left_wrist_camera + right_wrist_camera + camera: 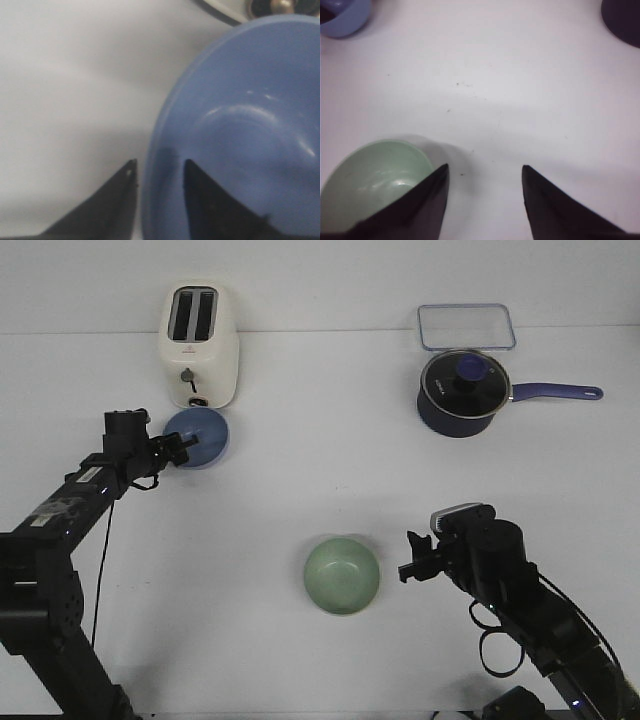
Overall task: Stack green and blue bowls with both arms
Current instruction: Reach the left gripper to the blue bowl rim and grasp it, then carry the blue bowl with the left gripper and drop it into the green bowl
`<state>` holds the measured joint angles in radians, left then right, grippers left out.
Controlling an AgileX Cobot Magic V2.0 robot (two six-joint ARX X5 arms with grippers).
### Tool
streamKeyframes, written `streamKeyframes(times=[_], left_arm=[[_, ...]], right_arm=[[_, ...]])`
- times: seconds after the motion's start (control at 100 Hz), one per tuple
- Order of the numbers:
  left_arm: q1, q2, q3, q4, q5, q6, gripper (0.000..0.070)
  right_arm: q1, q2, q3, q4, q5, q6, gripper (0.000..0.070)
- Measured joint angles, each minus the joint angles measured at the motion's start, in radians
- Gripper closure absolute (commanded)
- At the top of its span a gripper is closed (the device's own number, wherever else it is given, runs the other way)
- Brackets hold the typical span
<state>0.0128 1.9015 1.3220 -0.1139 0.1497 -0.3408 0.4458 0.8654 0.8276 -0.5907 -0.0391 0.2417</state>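
The blue bowl (199, 436) is in front of the toaster, upright with its opening up. My left gripper (183, 447) is closing on its near-left rim. In the left wrist view, one finger is outside the wall and the other inside the blue bowl (240, 135), with the gripper (160, 167) not yet shut on the rim. The green bowl (342, 575) stands upright at the front middle of the table. My right gripper (412, 562) is open and empty just right of it, apart from it. In the right wrist view the gripper (485, 172) is over bare table, with the green bowl (370, 175) beside one finger.
A cream toaster (198, 345) stands just behind the blue bowl. A dark navy saucepan (462, 392) with a glass lid and a clear lidded box (466, 326) are at the back right. The table (320, 480) is white.
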Motion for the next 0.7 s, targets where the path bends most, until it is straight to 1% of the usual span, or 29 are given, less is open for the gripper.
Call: streamKeyframes(times=[0.08,0.19,0.27,0.37,0.51,0.61,0.7], left_arm=[[0.0,-0.002,0.001,0.0,0.003,0.0,0.0686],[0.0,-0.027,0.001,-0.029,0.015,0.002,0.0686],[0.0,-0.081,0.001,-0.064,0.052,0.006,0.0686],[-0.009,-0.189,0.001,-0.118,0.103,0.015,0.0686],[-0.063,-0.351,-0.002,-0.211,0.128,0.048,0.0686],[-0.134,-0.458,-0.051,-0.211,0.201,0.066,0.0686],[-0.227,-0.532,-0.131,-0.216,0.219,0.067,0.0686]], right_arm=[[0.0,0.0,0.0,-0.003,0.038,-0.006,0.0401],[-0.009,0.0,0.0,-0.003,0.122,-0.014,0.0401],[-0.045,0.0,-0.005,0.013,0.144,-0.018,0.0401],[-0.124,0.0,-0.032,0.043,0.145,-0.019,0.0401],[-0.239,0.0,-0.103,0.085,0.134,-0.021,0.0401],[-0.314,0.0,-0.148,0.111,0.083,-0.021,0.0401],[-0.363,0.0,-0.163,0.112,0.031,-0.021,0.0401]])
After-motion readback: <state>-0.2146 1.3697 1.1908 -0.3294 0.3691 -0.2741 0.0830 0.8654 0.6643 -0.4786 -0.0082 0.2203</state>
